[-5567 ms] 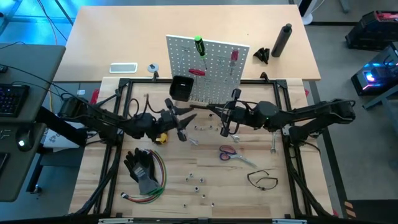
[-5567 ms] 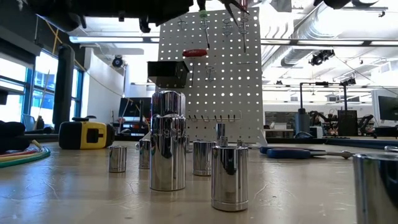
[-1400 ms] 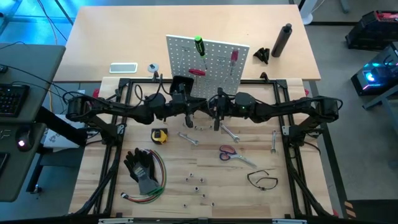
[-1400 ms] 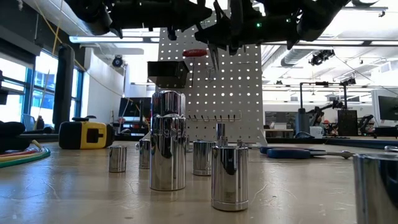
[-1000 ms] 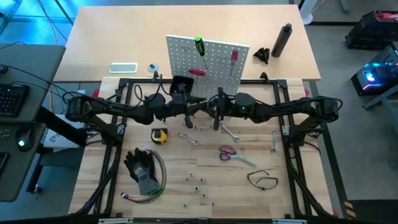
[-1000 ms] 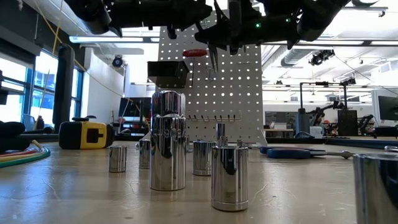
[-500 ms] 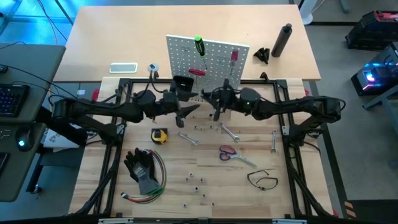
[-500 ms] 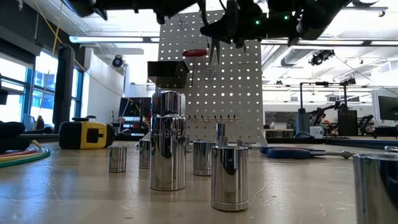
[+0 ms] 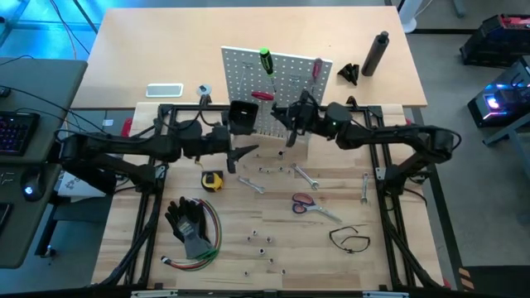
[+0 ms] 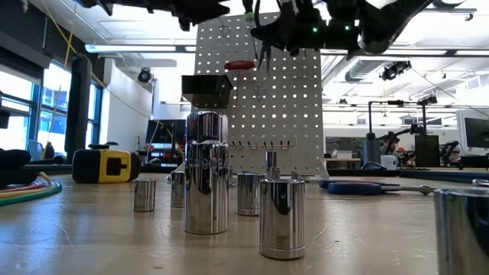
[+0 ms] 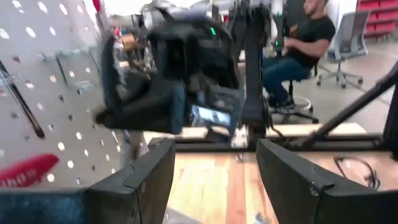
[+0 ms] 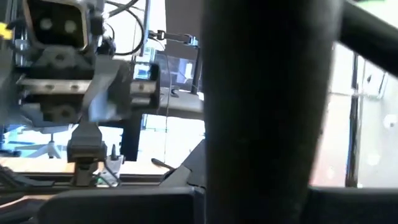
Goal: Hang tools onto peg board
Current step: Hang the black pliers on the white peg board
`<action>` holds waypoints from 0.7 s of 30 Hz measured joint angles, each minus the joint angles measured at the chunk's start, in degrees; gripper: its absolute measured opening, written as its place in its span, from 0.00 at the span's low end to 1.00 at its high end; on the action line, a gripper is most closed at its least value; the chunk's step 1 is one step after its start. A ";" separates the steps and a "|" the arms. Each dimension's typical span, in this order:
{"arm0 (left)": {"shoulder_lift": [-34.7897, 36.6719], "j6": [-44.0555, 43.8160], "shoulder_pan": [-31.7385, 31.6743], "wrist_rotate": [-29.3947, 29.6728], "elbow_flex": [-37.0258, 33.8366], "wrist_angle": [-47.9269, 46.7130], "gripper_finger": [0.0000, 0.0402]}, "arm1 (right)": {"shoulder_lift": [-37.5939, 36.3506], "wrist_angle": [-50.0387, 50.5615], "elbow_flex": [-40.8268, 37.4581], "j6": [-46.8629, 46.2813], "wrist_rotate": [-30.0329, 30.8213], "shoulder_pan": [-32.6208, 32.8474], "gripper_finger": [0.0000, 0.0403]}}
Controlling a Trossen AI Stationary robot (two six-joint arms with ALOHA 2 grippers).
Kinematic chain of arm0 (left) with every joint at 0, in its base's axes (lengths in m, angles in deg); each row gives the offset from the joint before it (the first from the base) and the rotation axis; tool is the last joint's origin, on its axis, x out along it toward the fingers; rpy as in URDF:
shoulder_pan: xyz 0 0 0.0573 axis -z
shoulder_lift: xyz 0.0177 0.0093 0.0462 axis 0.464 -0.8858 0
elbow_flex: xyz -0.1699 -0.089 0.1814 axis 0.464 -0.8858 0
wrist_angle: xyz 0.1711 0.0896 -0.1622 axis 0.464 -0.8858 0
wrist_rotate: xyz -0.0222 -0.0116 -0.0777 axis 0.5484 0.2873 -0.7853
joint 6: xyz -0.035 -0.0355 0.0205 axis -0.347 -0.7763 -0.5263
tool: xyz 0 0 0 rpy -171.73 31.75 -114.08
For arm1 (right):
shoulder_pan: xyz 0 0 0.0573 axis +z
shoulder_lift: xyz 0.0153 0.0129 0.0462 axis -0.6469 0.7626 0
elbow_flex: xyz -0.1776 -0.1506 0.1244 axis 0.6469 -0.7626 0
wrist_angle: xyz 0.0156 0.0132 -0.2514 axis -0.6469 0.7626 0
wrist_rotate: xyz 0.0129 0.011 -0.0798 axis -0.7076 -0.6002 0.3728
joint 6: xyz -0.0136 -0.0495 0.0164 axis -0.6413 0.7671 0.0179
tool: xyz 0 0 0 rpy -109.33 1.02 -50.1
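The white peg board (image 9: 277, 83) stands upright at the far middle, with a black bin (image 9: 242, 117) on its front. A green screwdriver (image 9: 266, 60), a red screwdriver (image 9: 315, 70) and a red-handled tool (image 9: 262, 96) hang on it. My right gripper (image 9: 289, 132) is right in front of the board, high above the table, shut on a slim dark tool (image 10: 261, 57). My left gripper (image 9: 241, 156) is open and empty, left of it, near the bin. Its two fingers (image 11: 143, 180) stand wide apart in the left wrist view. My right gripper holds the slim dark tool with its fingers pointing roughly level. The tool's thin tip (image 10: 262, 67) hangs below the fingers, clear of the table and close to the board's face. A broad dark bar (image 12: 267, 93) fills the right wrist view and hides the place of contact.
On the table lie a yellow tape measure (image 9: 213, 180), wrenches (image 9: 252, 185) (image 9: 305, 175) (image 9: 364, 189), red scissors (image 9: 303, 204), a black loop (image 9: 349, 239) and small chrome bits (image 9: 263, 242). Black gloves and coloured wires (image 9: 190, 223) lie near left. A person sits beyond the table (image 11: 298, 50).
My right gripper has gone down a little and toward the table's far edge, up to the peg board, with the dark tool still hanging below it. My left gripper has barely moved, and has opened wider.
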State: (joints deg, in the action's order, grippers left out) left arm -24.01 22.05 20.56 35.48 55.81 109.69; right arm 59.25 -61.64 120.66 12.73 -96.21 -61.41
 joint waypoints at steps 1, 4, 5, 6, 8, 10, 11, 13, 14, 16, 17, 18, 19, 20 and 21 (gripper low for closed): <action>-0.40 -0.01 0.00 0.00 0.00 0.06 0.55 | 0.26 0.35 0.74 0.21 -0.31 -0.16 0.08; -1.32 0.17 -0.02 0.49 0.00 -0.19 0.55 | 0.81 3.24 3.62 0.33 -0.96 -0.39 0.08; -1.53 0.45 0.00 1.50 0.00 -0.21 0.55 | 0.81 4.97 4.58 0.41 -1.56 -0.39 0.08; -1.60 1.04 0.00 2.82 0.00 -0.21 0.55 | 0.81 6.83 5.51 0.77 -2.28 -0.29 0.08; -1.59 2.79 -0.02 5.29 -0.02 0.62 0.55 | 0.81 10.50 6.97 1.95 -2.84 0.28 0.08; -1.27 4.70 -0.04 7.50 -0.02 2.82 0.55 | 0.84 13.75 7.93 3.67 -2.81 1.01 0.08; -1.20 5.72 -0.04 8.60 -0.02 4.53 0.55 | 0.85 14.95 8.26 4.14 -2.67 1.34 0.08; -1.18 7.83 -0.16 10.70 -0.02 7.67 0.55 | 0.90 15.71 8.50 4.92 -2.18 1.85 0.08; -1.20 8.69 -0.36 11.60 -0.02 8.83 0.55 | 0.90 15.77 8.50 4.93 -2.14 2.05 0.08; -1.52 9.50 -1.09 12.27 -0.02 10.62 0.55 | 0.90 16.13 8.50 4.94 -1.99 2.16 0.08; -1.67 9.51 -1.57 12.40 -0.02 11.38 0.55 | 0.90 16.53 8.50 4.93 -1.96 2.14 0.08; -1.75 9.48 -2.06 12.38 -0.02 11.54 0.55 | 0.90 17.00 8.50 4.92 -1.88 2.12 0.08; -2.03 9.46 -2.59 12.12 -0.02 11.98 0.55 | 0.90 17.38 8.50 4.92 -1.82 2.12 0.08; -2.23 9.44 -3.02 11.63 -0.02 12.42 0.55 | 0.91 17.69 8.50 4.92 -1.79 2.12 0.08; -2.41 9.44 -3.47 11.25 -0.02 12.49 0.55 | 0.90 17.99 8.50 4.92 -1.79 2.12 0.08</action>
State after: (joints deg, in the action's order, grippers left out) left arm -26.42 31.49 17.08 46.74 55.79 122.18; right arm 60.14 -43.65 129.16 17.65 -98.00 -59.29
